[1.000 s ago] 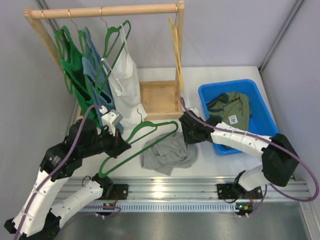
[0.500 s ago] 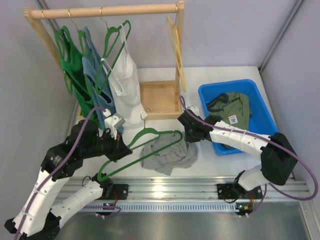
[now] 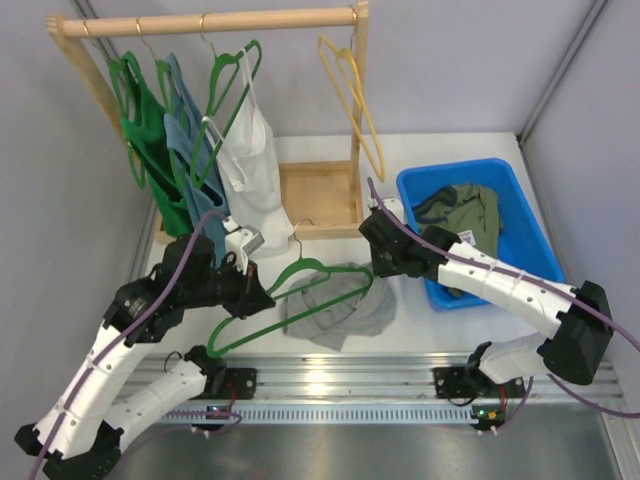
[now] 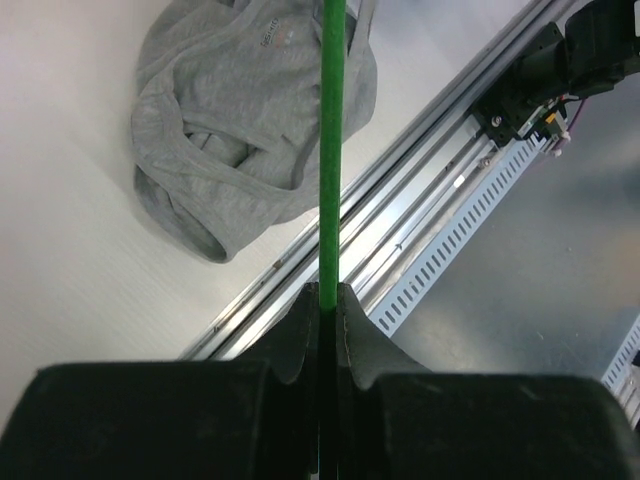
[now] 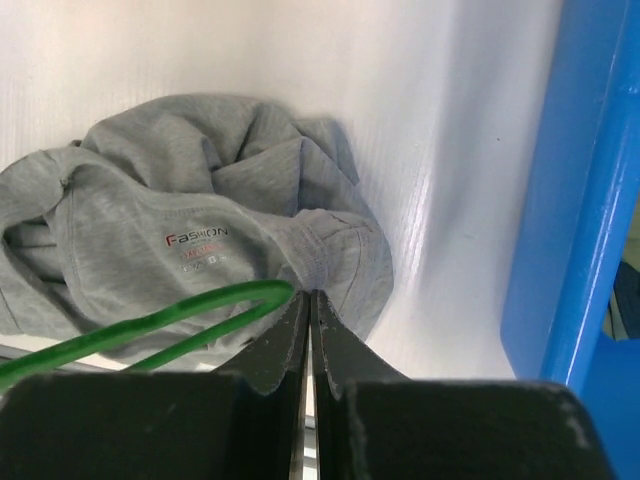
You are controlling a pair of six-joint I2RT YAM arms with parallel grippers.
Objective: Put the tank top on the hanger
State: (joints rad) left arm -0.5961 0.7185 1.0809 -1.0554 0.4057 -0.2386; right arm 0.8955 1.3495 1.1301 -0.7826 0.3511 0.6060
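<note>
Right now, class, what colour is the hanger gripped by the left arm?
Bright green. The hanger shows most clearly in the top view.

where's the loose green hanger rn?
Green hanger: clamped in the left gripper, front-centre in the top view, its right tip over the grey tank top, left of the blue bin.

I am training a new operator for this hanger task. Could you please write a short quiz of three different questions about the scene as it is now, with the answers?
1. True or false: the left hand is shut on the green hanger.
2. The grey tank top is: A) hung on the green hanger, B) crumpled on the table, C) folded flat.
3. In the top view, what colour is the hanger at the right end of the wooden rack?

Key: 1 true; 2 B; 3 yellow.
</note>
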